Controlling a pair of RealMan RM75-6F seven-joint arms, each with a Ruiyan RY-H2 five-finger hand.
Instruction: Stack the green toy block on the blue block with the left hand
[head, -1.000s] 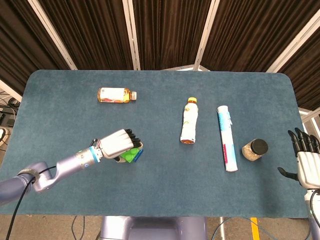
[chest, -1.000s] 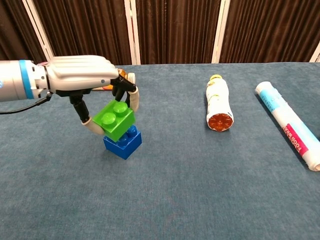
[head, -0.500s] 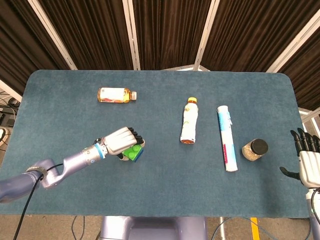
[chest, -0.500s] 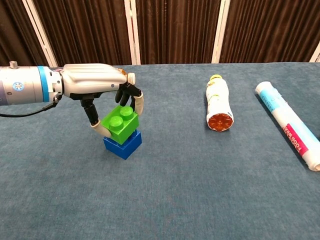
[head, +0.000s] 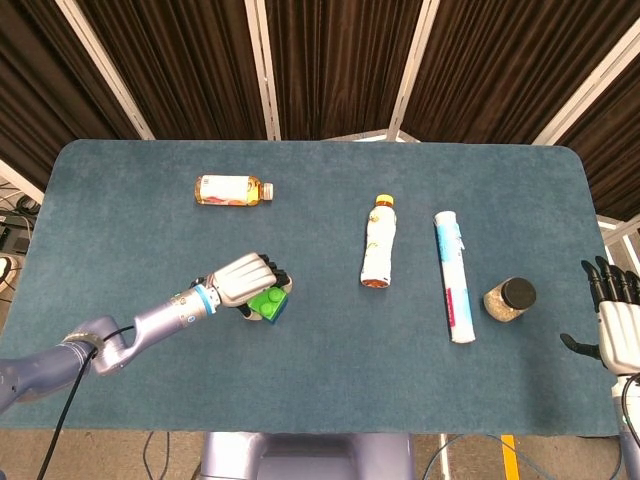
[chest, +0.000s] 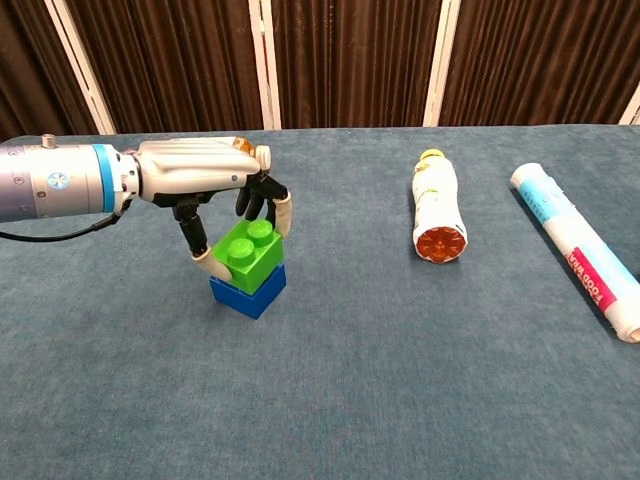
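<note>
The green toy block (chest: 249, 251) sits on top of the blue block (chest: 248, 292) on the left part of the table. My left hand (chest: 205, 180) reaches over them from the left and grips the green block between thumb and fingers. In the head view the green block (head: 269, 301) shows just right of the left hand (head: 240, 283), and the blue block is almost fully hidden beneath it. My right hand (head: 613, 311) hovers at the table's right edge, fingers spread, holding nothing.
A juice bottle (head: 232, 189) lies at the back left. A yellow-capped bottle (head: 378, 241) and a white tube (head: 454, 276) lie right of centre, with a dark-lidded jar (head: 510, 299) beside them. The table's front edge (head: 320, 430) is near.
My left hand has lowered the green block from a tilted hover onto the blue block, where it now sits nearly level. The right hand barely moved.
</note>
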